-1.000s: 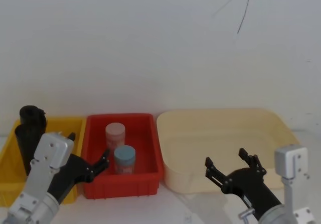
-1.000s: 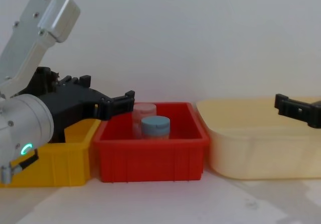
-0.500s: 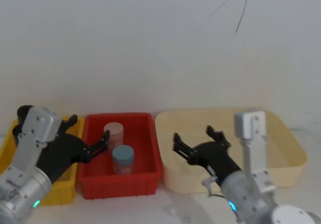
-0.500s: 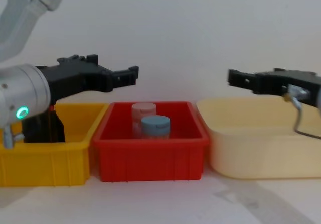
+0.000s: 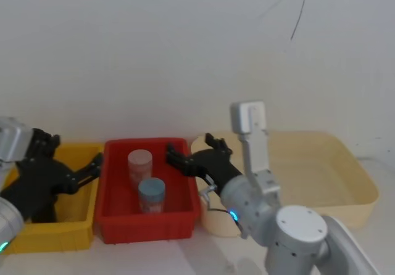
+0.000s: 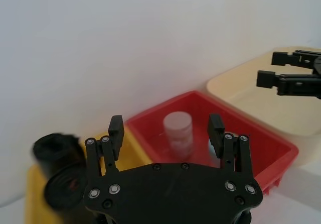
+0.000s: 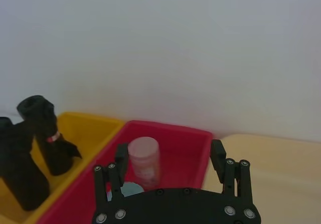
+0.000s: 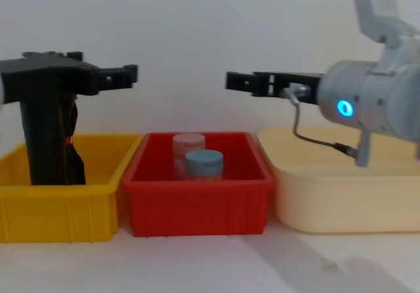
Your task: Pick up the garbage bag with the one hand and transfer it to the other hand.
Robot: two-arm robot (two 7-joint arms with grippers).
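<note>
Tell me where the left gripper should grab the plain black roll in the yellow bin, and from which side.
Probably the upper part of the garbage bag, with the left gripper coming in level from the side, jaws across its width: it stands upright, only its top clears the yellow bin, and the red-marked roll stands close beside it.

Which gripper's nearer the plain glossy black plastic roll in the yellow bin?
Left. Left gripper hovers over the yellow bin, right by the plain glossy black roll; right gripper is above the neighbouring red bin.
</note>
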